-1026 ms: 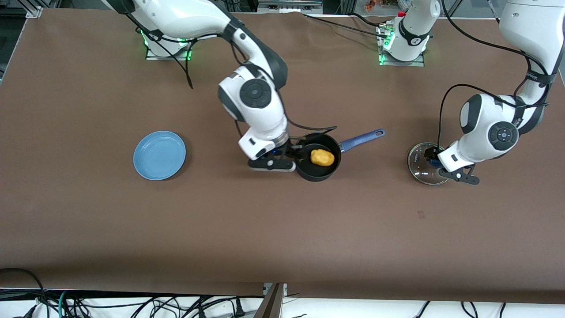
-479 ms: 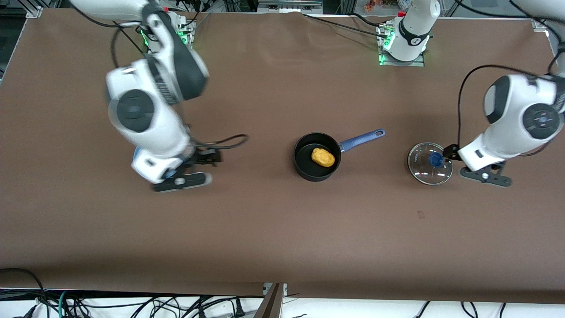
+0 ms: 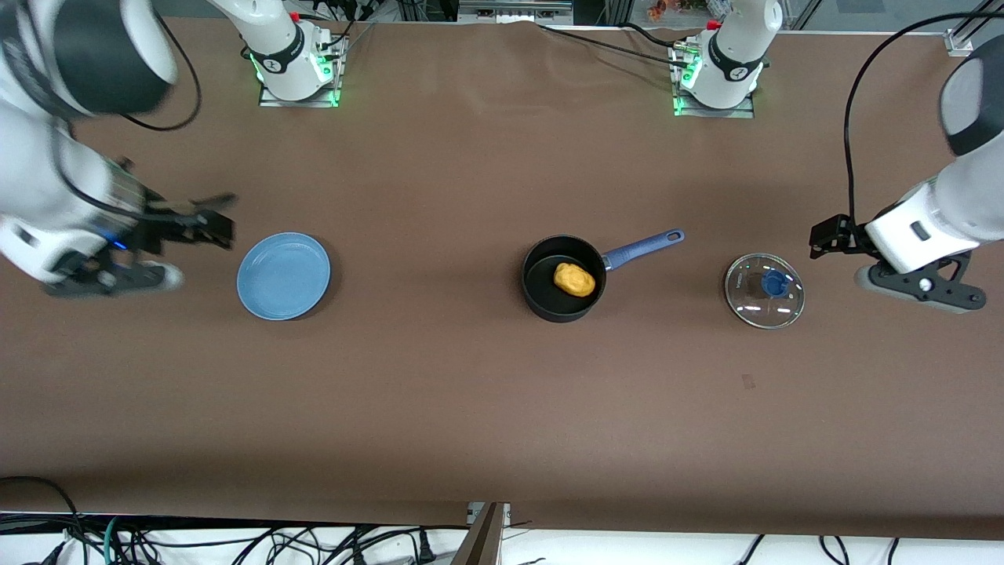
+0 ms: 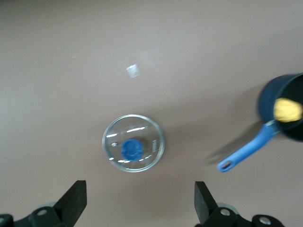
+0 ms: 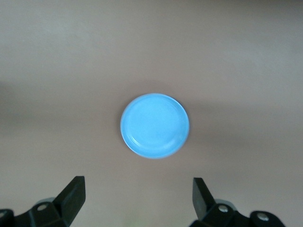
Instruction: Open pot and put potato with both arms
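**Cut-off and blurred items**

The right arm is blurred and cut by the front view's edge. The left arm is likewise cut. In the left wrist view, the pot is blurred and partly cropped.

Blue plate: flat on brown table, toward the right arm's end, at roughly 9 o'clock from table centre. Upright, nothing on it. Cables hang below the table edge at 6 o'clock.

A brown table spans the view, cables below.
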Controlling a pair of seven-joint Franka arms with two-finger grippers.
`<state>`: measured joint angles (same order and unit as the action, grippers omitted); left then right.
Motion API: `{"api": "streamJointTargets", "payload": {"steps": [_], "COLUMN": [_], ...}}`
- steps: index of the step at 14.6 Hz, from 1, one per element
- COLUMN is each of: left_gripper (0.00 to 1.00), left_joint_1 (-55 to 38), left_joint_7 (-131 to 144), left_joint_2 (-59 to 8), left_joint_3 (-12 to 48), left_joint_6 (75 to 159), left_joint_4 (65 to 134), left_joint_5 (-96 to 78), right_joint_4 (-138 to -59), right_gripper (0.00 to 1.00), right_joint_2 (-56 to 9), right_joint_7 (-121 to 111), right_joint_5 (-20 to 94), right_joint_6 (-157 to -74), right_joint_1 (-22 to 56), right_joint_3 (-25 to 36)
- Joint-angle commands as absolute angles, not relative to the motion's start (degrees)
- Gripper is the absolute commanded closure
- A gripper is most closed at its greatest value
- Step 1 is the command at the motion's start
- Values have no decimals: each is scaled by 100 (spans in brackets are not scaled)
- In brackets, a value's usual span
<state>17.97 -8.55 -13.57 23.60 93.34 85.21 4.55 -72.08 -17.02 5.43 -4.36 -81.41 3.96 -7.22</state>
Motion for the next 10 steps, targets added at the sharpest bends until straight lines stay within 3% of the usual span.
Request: {"api": "streamJointTargets", "payload": {"steps": [1, 6, 10], "left_gripper": [0, 0, 0], "left_joint_1": [1846, 1453, 267], "left_joint_7": [-686, -108, 114], "left_joint_2": [-1187, -678, -440], "left_joint_3": [2399, 2541, 1190], "left_joint_6": [9202, 9193, 9149], "left_joint_4": [8437, 8867, 9140], "left_joint_5": [176, 176, 167], "right_joint_4": [-8075, -8147, -8270], "right_gripper": [0, 0, 0], "right_joint_2": [-977, -554, -449], "right_joint_7": [475, 475, -263], "right_joint_5": [-466, -343, -281], "right_joint_6": [-8104, -8042, -7989], "right_joint_1": [273, 167, 167], "right_joint_3": [-809, -581, -492]}}
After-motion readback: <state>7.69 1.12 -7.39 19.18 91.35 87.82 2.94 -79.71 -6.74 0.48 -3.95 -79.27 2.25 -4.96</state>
